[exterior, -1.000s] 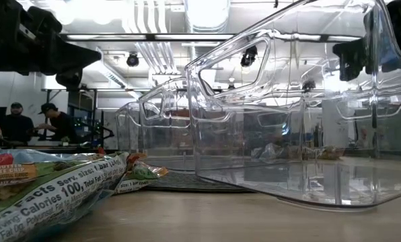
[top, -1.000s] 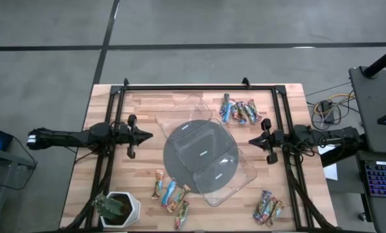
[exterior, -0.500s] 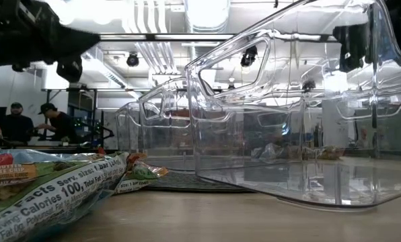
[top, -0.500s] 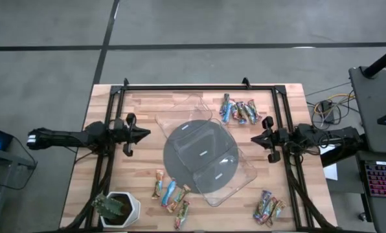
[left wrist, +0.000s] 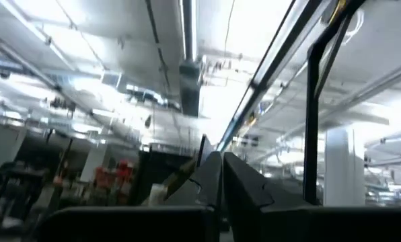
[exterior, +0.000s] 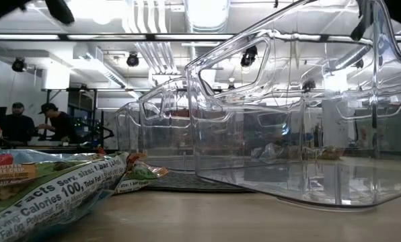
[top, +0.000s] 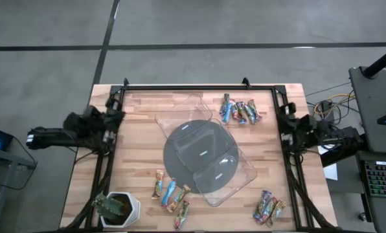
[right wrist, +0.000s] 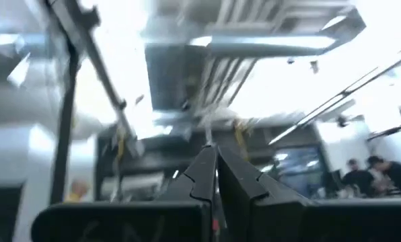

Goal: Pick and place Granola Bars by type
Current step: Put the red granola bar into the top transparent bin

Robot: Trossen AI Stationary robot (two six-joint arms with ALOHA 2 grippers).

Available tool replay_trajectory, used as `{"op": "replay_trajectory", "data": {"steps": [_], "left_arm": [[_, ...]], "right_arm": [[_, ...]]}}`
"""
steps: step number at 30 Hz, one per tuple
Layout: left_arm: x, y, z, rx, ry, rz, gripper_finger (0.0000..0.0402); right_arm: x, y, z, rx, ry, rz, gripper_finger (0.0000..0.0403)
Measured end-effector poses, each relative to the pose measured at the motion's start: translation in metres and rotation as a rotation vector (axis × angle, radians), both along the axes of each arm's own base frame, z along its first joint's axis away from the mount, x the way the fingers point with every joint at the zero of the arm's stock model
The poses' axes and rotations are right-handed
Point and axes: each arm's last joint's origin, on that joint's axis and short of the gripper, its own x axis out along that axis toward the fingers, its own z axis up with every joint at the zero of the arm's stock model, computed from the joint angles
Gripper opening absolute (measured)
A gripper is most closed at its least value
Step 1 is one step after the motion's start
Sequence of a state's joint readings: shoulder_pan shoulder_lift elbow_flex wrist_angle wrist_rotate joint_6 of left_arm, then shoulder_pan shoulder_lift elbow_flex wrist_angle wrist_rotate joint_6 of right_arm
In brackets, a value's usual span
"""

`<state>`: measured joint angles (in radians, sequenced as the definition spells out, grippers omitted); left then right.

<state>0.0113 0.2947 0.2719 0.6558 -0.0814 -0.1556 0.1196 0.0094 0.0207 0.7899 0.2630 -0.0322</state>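
Observation:
Granola Bars in shiny wrappers lie in three heaps on the wooden table: one at the far right [top: 239,111], one at the near middle [top: 170,194], one at the near right corner [top: 269,207]. In the low view some of them lie close in front [exterior: 52,188]. My left gripper [top: 117,120] is at the table's left edge, raised and pointing upward, shut on nothing [left wrist: 222,168]. My right gripper [top: 282,122] is at the right edge, also tipped up and shut on nothing [right wrist: 215,161]. Both are far from the bars.
Clear plastic trays [top: 209,162] stand over a grey disc [top: 201,154] in the table's middle, and another tray [top: 183,113] lies behind them. A white-potted plant [top: 118,208] stands at the near left corner. A black frame [top: 199,86] runs round the table. People sit far off in the room [exterior: 32,124].
Both grippers have risen and tipped from level to pointing upward, each drawing back toward its own side edge of the table. Both have stayed shut. The bars and trays have not moved.

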Motion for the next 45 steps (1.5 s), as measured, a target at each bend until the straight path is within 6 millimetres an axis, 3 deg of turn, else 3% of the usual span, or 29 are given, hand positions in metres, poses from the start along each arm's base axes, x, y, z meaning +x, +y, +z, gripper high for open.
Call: {"op": "replay_trajectory", "data": {"steps": [3, 8, 15, 21, 29, 45], "left_arm": [[-0.005, 0.0, 0.036, 0.022, 0.011, 0.016, 0.0], [-0.009, 0.0, 0.095, 0.044, 0.121, 0.028, 0.0], [-0.01, 0.0, 0.163, 0.065, 0.236, 0.037, 0.0], [-0.011, 0.0, 0.203, 0.071, 0.328, 0.036, 0.0], [-0.006, 0.0, 0.225, 0.065, 0.517, 0.027, 0.0], [0.011, 0.007, 0.226, -0.008, 0.64, 0.256, 0.0]], "right_arm": [[-0.009, -0.001, 0.021, 0.017, -0.061, 0.0, 0.0008], [-0.023, -0.003, 0.076, -0.017, -0.107, -0.034, 0.0008], [-0.023, -0.003, 0.162, -0.042, 0.018, -0.038, 0.0008], [-0.012, -0.001, 0.226, -0.063, 0.193, -0.031, 0.0008], [0.01, 0.001, 0.272, -0.048, 0.486, 0.008, 0.0008], [0.038, 0.004, 0.302, 0.004, 0.731, 0.002, 0.0008]]}}
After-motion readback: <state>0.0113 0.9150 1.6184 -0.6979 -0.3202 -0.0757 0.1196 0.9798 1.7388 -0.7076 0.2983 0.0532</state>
